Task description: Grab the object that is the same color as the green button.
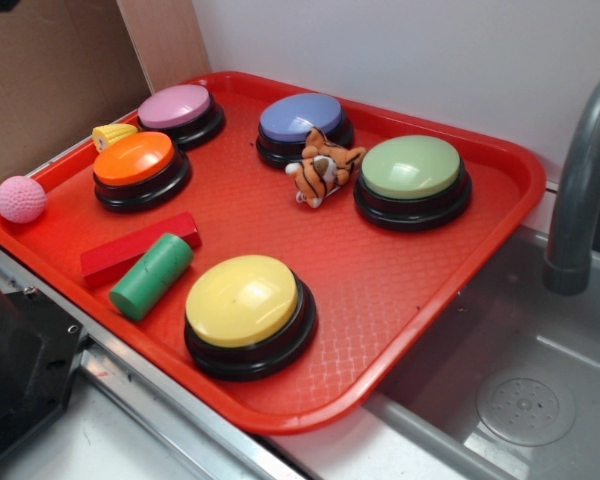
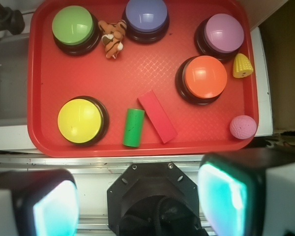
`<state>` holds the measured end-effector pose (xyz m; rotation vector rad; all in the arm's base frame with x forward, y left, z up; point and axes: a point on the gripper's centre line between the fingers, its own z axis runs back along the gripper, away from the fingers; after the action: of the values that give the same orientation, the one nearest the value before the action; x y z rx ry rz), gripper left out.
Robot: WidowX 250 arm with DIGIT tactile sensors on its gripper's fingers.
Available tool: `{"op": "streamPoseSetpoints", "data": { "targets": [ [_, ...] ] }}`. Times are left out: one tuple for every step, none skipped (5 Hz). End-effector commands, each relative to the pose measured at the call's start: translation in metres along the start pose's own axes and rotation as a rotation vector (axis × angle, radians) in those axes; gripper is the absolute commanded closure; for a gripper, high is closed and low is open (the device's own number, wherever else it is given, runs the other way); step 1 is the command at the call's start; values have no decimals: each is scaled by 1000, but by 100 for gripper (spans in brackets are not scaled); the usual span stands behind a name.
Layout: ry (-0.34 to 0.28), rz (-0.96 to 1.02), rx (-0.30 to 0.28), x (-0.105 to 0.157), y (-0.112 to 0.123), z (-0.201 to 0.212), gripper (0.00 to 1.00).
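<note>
gripper: jaws spread wide, holding nothing, above tray edge | green cylinder: lying on red tray, beside red block

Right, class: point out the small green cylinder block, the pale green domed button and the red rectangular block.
Small green cylinder block [image 2: 133, 127]: wrist view, mid-side.
Pale green domed button [image 1: 411, 166]: exterior view, dome top.
Red rectangular block [image 2: 158, 116]: wrist view, top face.
</note>
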<state>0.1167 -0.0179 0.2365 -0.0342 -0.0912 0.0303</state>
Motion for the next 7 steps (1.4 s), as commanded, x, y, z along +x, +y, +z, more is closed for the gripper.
{"op": "streamPoseSetpoints", "data": {
  "targets": [
    [0,0,0,0,0,0,0],
    [45,62,-54,9,-4,-18,0],
    [1,118,-93,11,-9,-34,0],
    [-21,252,-83,9,-13,-63,0],
    [-34,423,-52,4,-12,-98,0],
    [-55,526,-46,5,-9,-123,0],
    [-27,607,-5,8,-4,-142,0]
  ]
}}
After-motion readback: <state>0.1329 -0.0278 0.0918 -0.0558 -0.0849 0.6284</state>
